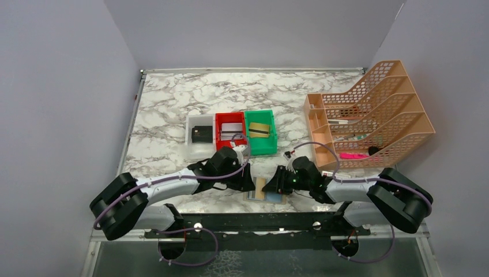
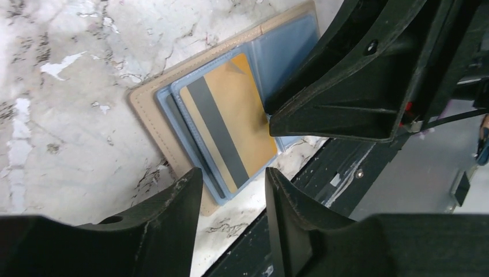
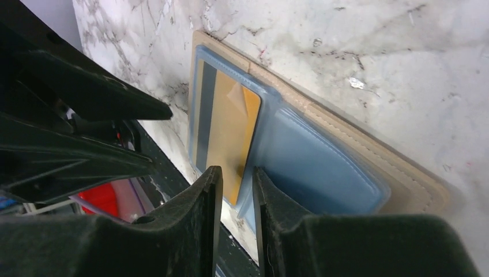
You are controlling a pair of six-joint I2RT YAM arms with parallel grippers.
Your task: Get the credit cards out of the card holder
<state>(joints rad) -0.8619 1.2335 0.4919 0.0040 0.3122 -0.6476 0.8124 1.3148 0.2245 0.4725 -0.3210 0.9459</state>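
Note:
The tan card holder (image 1: pixel 266 191) lies open at the table's near edge, blue sleeves up; it also shows in the left wrist view (image 2: pixel 151 109) and the right wrist view (image 3: pixel 403 179). A gold credit card (image 2: pixel 230 115) with a grey stripe sits partly in a sleeve, also in the right wrist view (image 3: pixel 228 127). My left gripper (image 2: pixel 233 173) is open and empty, just above the holder's near corner. My right gripper (image 3: pixel 237 170) has a narrow gap between its jaws, tips at the gold card's edge; from the left wrist view its tip (image 2: pixel 271 118) touches that edge.
A white bin (image 1: pixel 200 135) with a black item, a red bin (image 1: pixel 230 131) with silvery cards and a green bin (image 1: pixel 260 131) with a gold card stand behind the arms. An orange file rack (image 1: pixel 369 121) stands at right. A black rail (image 2: pixel 323 173) borders the table edge.

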